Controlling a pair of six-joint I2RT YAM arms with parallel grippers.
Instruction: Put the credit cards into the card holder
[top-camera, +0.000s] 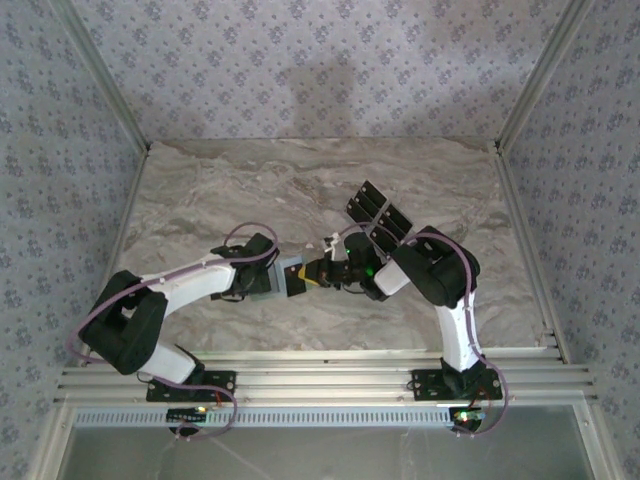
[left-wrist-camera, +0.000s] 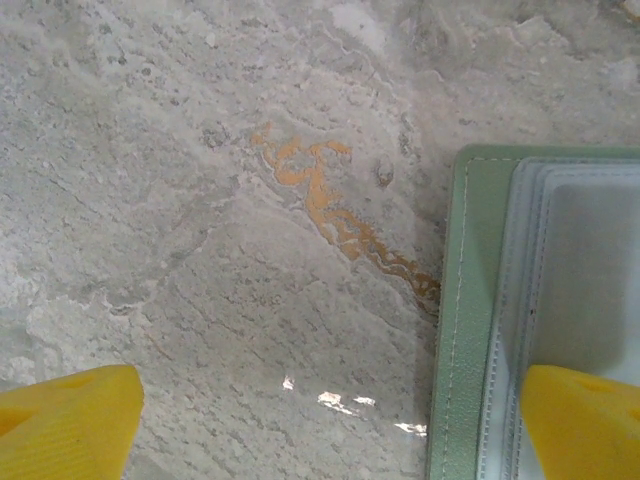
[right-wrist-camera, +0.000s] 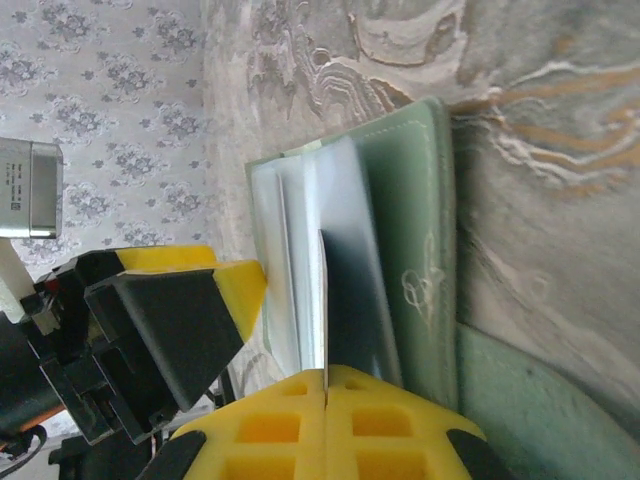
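The pale green card holder (right-wrist-camera: 425, 190) lies open on the marble table, its clear sleeves (right-wrist-camera: 290, 250) spread. My right gripper (right-wrist-camera: 325, 375) is shut on a thin credit card (right-wrist-camera: 324, 300), seen edge-on, whose far end is in among the sleeves. In the top view the right gripper (top-camera: 318, 272) meets the card holder (top-camera: 290, 278) at the table's middle. My left gripper (left-wrist-camera: 330, 430) is open wide, one yellow fingertip (left-wrist-camera: 590, 420) over the holder's sleeves (left-wrist-camera: 570, 260), the other over bare table. More dark credit cards (top-camera: 378, 215) lie fanned behind the right arm.
The table (top-camera: 250, 190) is veined marble with an orange streak (left-wrist-camera: 340, 215) beside the holder. Patterned walls and metal posts close in the back and both sides. A flat teal-green surface (right-wrist-camera: 540, 410) lies next to the holder at the lower right of the right wrist view.
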